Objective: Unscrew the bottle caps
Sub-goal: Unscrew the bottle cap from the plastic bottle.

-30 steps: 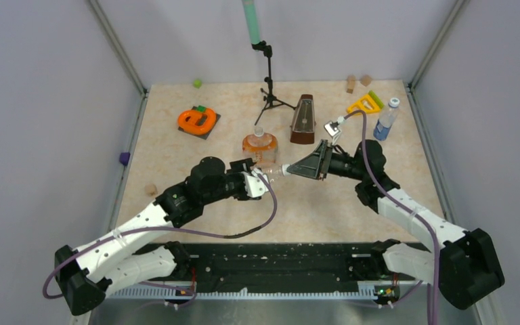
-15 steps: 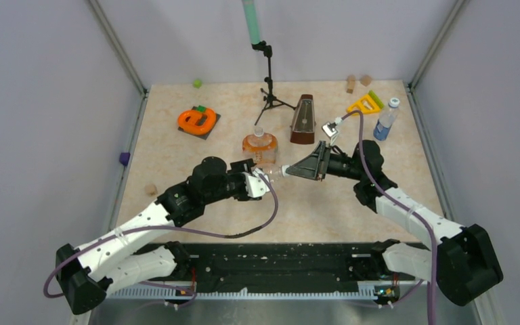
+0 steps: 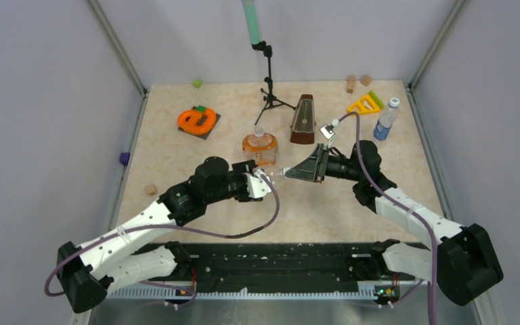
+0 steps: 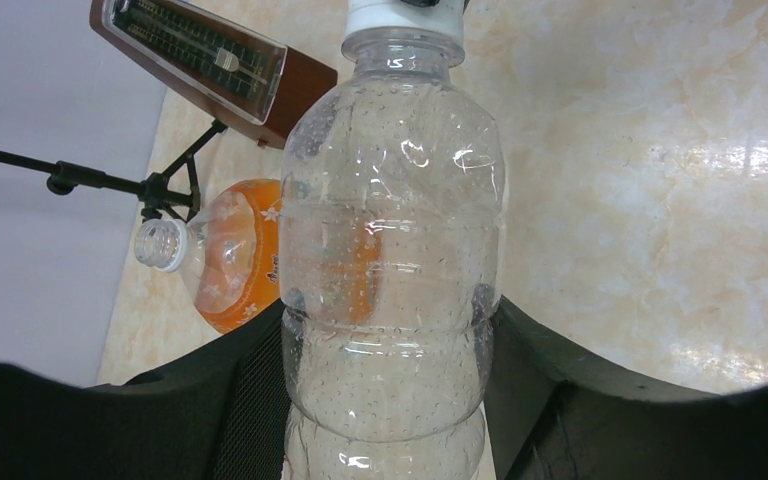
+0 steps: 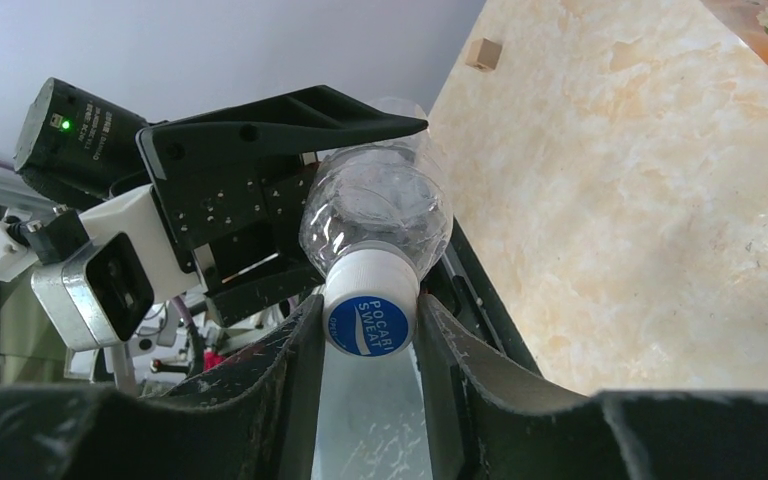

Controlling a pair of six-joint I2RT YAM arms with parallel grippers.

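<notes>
Right pincer [image 5: 368, 306] nudged left — cap [image 5: 370, 318] between jaws.

White-and-black arms [image 3: 135, 223]; purple cables [image 3: 271, 205]; black fingers [image 5: 295, 385].

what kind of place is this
Likely a robotics lab test cell: two robot arms bolted at a walled table, with odd props like a metronome and a mini tripod stand.

- Clear bottle [image 4: 390, 250], level in mid-air, white cap [image 5: 370, 313] on.
- Orange bottle [image 3: 259, 147], upright at centre, no cap on.
- Blue-label bottle [image 3: 385, 122], upright, far right, capped.
</notes>
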